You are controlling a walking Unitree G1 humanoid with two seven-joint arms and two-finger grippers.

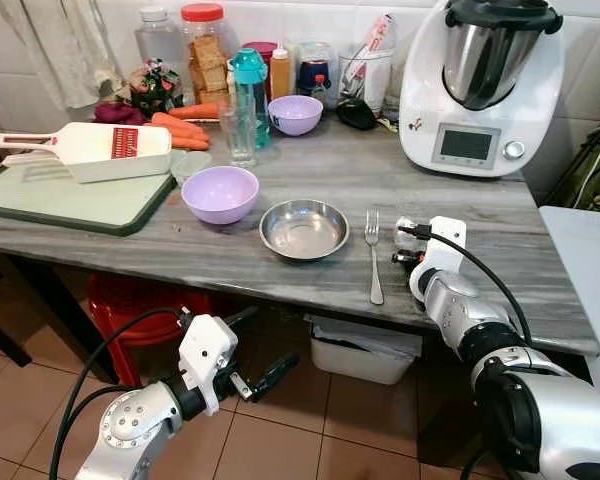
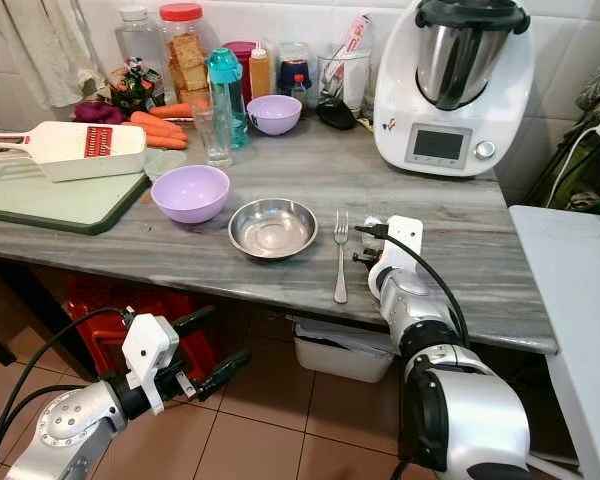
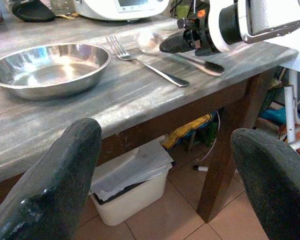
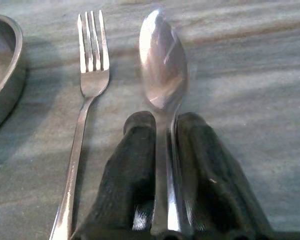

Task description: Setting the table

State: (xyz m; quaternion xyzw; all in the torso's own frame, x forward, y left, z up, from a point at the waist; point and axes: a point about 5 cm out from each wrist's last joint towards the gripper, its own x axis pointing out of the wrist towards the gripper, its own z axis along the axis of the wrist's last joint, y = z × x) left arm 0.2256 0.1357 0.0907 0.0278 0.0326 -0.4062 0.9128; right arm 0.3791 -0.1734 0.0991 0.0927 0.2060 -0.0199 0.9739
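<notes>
Steel spoon (image 4: 162, 70), clamped in the right hand (image 4: 165, 165), lies parallel just beside the silver fork (image 4: 85, 100) on the grey counter (image 1: 280, 280), away from the steel bowl (image 1: 303, 228).

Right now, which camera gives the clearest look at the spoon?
The right wrist view: the spoon lies bowl-up beside the fork, its handle clamped between the right pincer fingers. The left wrist view shows it side-on and farther off. In both eye views the right arm hides most of it.

Fork (image 1: 373, 255) lies right of the steel bowl (image 1: 303, 228) (spoon (image 4: 162, 65) beyond).
</notes>
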